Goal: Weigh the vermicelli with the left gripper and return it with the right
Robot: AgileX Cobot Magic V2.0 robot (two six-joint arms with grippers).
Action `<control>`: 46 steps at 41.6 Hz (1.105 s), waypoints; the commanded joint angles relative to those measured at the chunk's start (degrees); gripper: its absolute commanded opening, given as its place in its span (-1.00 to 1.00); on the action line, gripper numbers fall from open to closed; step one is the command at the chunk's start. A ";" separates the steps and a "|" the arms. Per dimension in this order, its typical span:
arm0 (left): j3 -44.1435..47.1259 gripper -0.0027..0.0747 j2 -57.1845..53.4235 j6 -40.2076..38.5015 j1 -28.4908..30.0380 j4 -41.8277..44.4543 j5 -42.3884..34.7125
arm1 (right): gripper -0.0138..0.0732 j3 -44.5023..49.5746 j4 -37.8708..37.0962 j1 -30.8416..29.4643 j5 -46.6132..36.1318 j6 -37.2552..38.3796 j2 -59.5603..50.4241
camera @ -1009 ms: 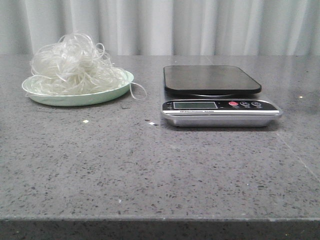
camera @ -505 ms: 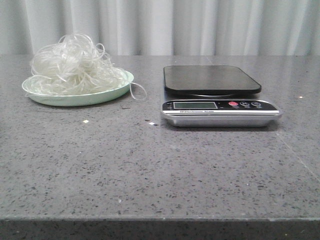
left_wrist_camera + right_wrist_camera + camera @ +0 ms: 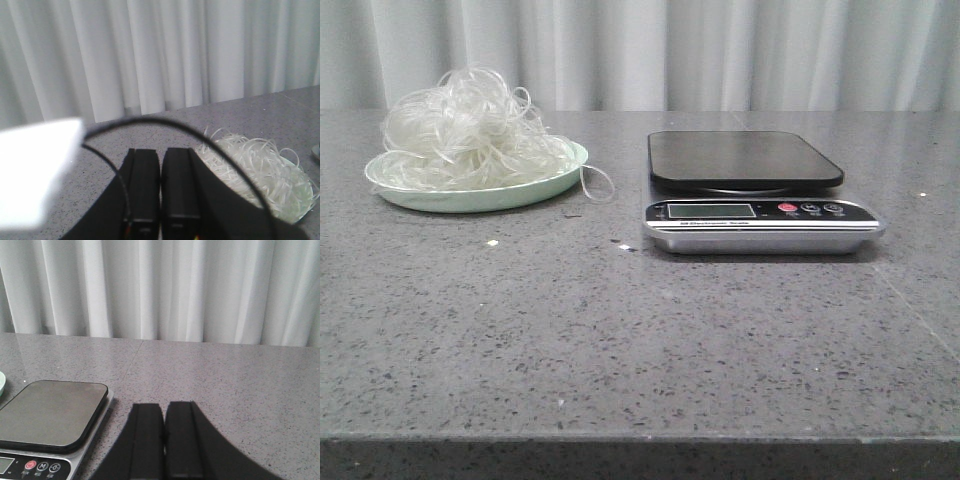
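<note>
Vermicelli (image 3: 470, 128): loose whitish tangle heaped on the pale green plate (image 3: 535, 186), far-left part of the grey speckled table (image 3: 620, 340); one stray loop hangs over the plate's rim toward the scale (image 3: 760, 185). Scale sits to the right of the plate, apart from it; dark platform (image 3: 744, 158) bare, display and buttons facing the near edge. Neither arm shows in the front view. Left wrist view: left gripper (image 3: 160, 187) with fingers pressed together, nothing between them, hovering short of the noodle heap (image 3: 262, 172), which lies off to one side of the fingers; a dark cable arcs across the view. Right wrist view: right gripper (image 3: 164, 440) likewise closed and empty, scale (image 3: 50, 420) off to its side. Judgement: task at its very start, nothing weighed yet; step in hand is the left arm's approach. Next move calls for spreading the left fingers, swinging over the heap, then pinching deep enough to lift the tangle whole.
</note>
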 commanded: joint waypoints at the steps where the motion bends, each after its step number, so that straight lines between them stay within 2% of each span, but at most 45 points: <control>1: -1.54 -0.58 0.10 -0.59 0.21 -0.68 -4.91 | -0.33 -1.54 0.09 -0.48 -4.49 -0.22 0.31; 36: -1.12 -0.58 -0.04 -0.59 0.21 -0.68 -4.80 | -0.33 -1.54 0.09 -0.48 -4.48 -0.22 0.31; 46: -1.12 -0.58 -3.30 -0.59 3.03 2.79 -0.67 | -0.33 -1.54 0.09 -0.48 -4.48 -0.22 0.31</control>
